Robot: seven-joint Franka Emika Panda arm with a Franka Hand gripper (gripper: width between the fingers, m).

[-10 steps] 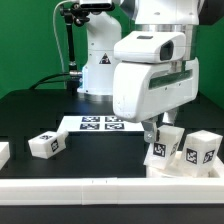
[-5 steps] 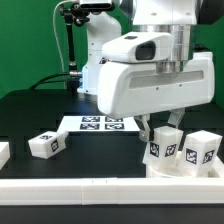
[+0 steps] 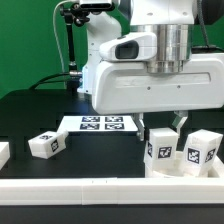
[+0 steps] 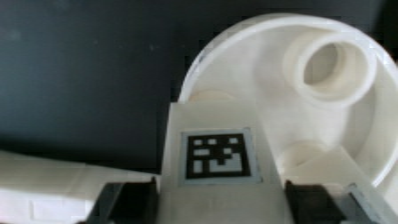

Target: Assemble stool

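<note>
My gripper (image 3: 161,134) is shut on a white stool leg (image 3: 160,151) that stands upright on the round white seat (image 3: 172,170) at the exterior view's right. A second leg (image 3: 202,150) stands upright on the seat beside it. In the wrist view the held leg (image 4: 217,150) shows its square tag between my two dark fingers (image 4: 128,200), and the seat (image 4: 267,55) with a round hole lies beyond it. A loose leg (image 3: 45,144) lies on the black table at the exterior view's left.
The marker board (image 3: 100,123) lies flat behind the loose leg. A long white rail (image 3: 90,188) runs along the table's front edge. Another white part (image 3: 3,152) shows at the left edge. The robot's base (image 3: 100,60) stands at the back.
The hand has turned about its upright axis with the leg still in its grip. The leg has stayed on the seat and the other parts have not moved.
</note>
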